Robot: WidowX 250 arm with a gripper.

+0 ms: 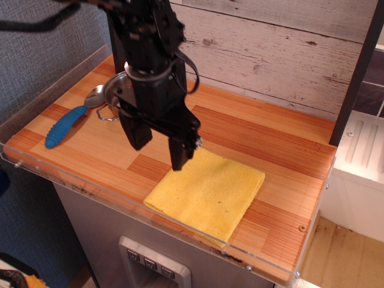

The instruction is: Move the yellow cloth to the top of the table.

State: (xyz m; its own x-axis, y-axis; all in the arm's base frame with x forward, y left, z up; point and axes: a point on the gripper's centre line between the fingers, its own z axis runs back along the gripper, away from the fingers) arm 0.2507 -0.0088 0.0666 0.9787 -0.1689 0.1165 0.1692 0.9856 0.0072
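The yellow cloth (210,193) lies flat and folded on the front right part of the striped wood table (264,132). My gripper (159,150) is black, open and empty. It hangs above the table just beyond the cloth's far left corner. Its right finger (180,157) ends over that corner's edge. It does not touch the cloth.
A steel pot (114,93) stands at the back left, mostly hidden behind my arm. A spoon with a blue handle (65,126) lies to its left. A white plank wall runs along the back, and a clear rim (78,186) lines the front edge.
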